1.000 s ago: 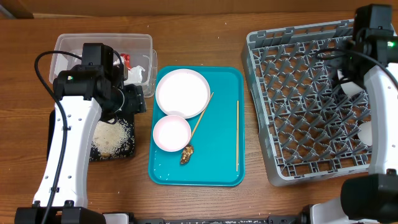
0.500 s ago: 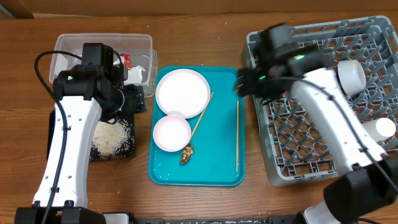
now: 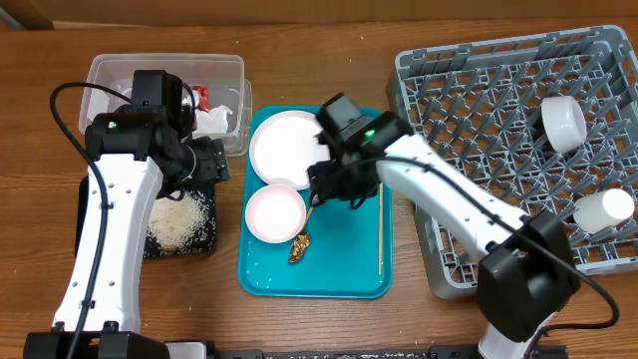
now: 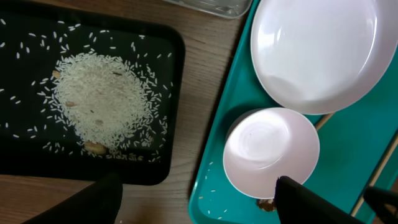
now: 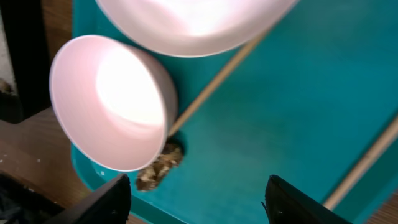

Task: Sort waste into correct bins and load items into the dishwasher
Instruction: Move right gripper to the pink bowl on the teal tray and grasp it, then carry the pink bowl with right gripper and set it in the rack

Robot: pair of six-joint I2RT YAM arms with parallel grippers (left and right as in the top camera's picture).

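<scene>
Your right claw (image 3: 327,182) hovers wide open and empty over the teal tray (image 3: 361,271), just beside the small bowl (image 3: 275,212) and the brown food lump (image 3: 299,247). Your left claw (image 3: 207,160) (also open, empty) hangs over the black tray (image 4: 18,155) holding the rice (image 4: 102,99) on the desk (image 3: 319,70).

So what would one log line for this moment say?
right gripper: open, above teal tray by small bowl and brown lump | left gripper: open, by black tray holding rice | plate, chopsticks: on tray
</scene>
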